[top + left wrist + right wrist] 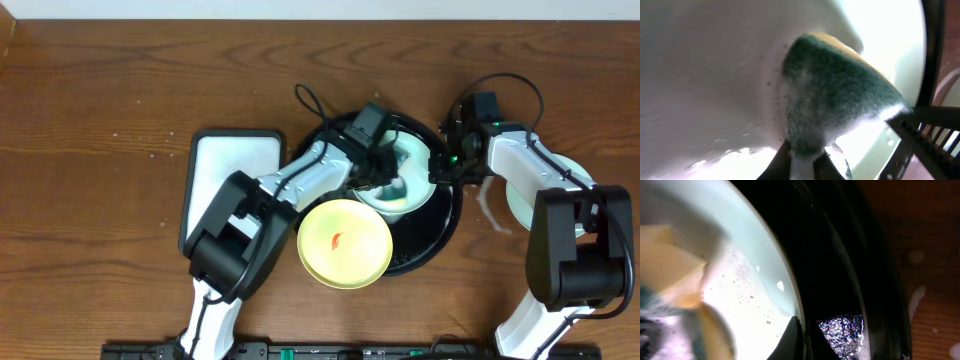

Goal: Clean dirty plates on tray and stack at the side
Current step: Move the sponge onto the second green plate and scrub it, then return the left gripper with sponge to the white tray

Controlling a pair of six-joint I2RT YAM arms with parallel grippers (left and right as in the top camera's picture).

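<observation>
- left hand (803, 164) clamped on sponge (835, 100) — pressed into mint plate (412, 160) in tray (440, 228);
- right hand (799, 330) pinching that plate's rim;
- yellow plate (345, 243) smeared red

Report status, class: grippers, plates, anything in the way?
Left gripper shut on sponge, pressed to mint plate. Right gripper shut on that plate's rim, in black tray. Yellow plate smeared, overlapping tray's front rim.

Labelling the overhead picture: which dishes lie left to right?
White rectangular tray with dark rim → pale yellow round plate → pale mint-green plate in the glossy black round tray → second mint-green plate at far right.
</observation>
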